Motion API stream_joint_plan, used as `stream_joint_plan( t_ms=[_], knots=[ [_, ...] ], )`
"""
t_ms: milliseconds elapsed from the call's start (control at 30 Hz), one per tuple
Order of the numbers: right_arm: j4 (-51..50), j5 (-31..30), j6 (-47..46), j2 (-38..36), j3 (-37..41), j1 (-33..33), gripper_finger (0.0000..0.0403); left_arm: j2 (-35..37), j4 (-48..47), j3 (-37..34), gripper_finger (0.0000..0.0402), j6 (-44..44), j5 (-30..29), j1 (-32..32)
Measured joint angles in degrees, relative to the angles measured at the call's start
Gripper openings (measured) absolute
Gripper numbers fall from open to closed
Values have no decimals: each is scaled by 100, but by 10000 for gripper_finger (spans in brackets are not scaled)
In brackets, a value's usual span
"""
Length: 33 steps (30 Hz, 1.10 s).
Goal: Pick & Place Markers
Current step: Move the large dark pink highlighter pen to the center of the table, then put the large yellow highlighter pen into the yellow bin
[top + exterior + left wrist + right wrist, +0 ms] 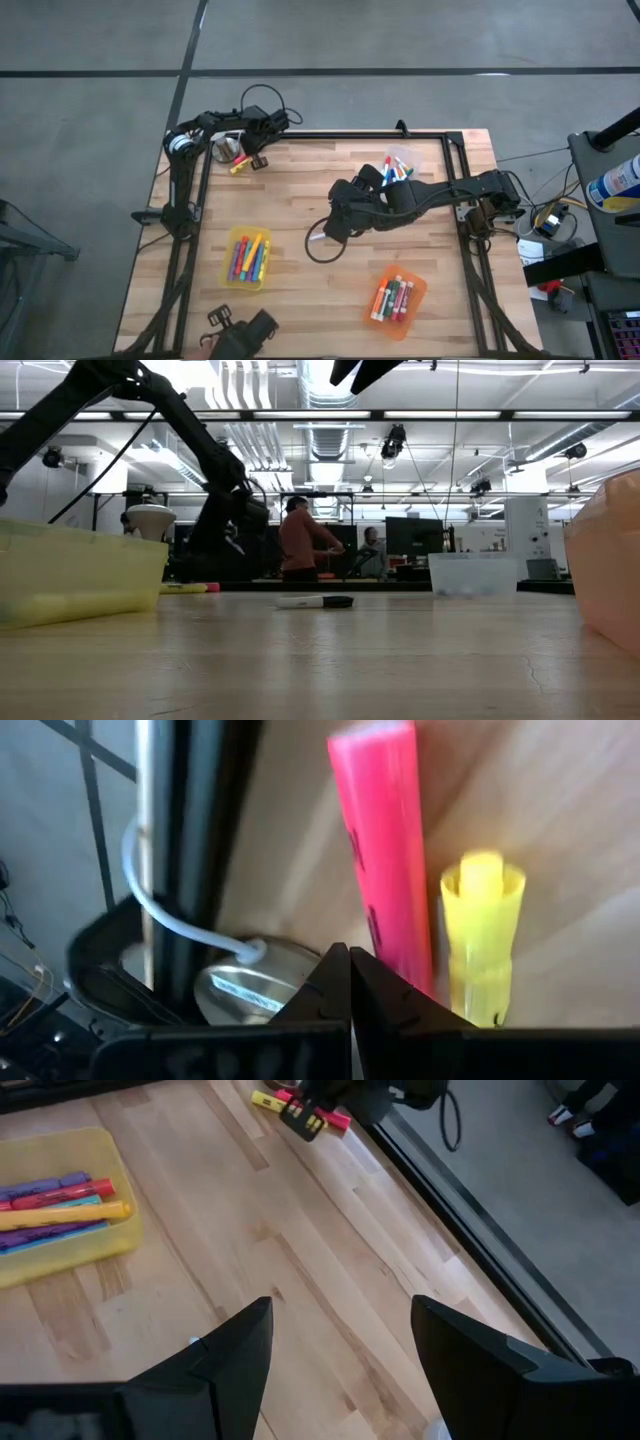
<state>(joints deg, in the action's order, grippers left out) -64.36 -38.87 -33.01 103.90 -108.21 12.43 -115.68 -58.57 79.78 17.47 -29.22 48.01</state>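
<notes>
Left hand [252, 158] pinched together above the pink marker [385, 860] — already low over the table; right hand [340, 1360], fingers apart, waits mid-surface.

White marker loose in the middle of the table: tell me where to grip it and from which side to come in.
Grip the white marker at mid-barrel, coming from straight above with the fingers across its length. It lies flat on the table, dark cap at one end, with nothing beside it. The open right gripper is probably the nearest.
</notes>
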Motion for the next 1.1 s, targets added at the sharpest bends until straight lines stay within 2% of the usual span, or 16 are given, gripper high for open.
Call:
stream_joint_plan(
  t_ms=[467, 667, 833, 933, 967, 1000, 1100],
  knots=[
    [2, 0, 17, 0, -1, 4, 233, 13, -380, -364, 0, -400, 289, -181],
    [4, 8, 16, 0, -1, 4, 233, 62, -724, -278, 0, -499, 1074, -497],
    [5, 91, 11, 0, -1, 14, 233, 121, -914, -64, 0, -865, 1177, -749],
    [4, 184, 15, 0, -1, 30, 233, 263, -1070, 141, 0, -1178, 908, -836],
    [4, 188, 15, 0, -1, 42, 233, 329, -1149, 265, 0, -1318, 1033, -849],
    [4, 188, 14, 0, -1, 57, 233, 422, -1208, 359, 0, -1468, 1406, -851],
    [2, 194, 15, 0, -1, 83, 233, 755, -1124, 541, 0, -2018, 3107, -892]
  ],
)
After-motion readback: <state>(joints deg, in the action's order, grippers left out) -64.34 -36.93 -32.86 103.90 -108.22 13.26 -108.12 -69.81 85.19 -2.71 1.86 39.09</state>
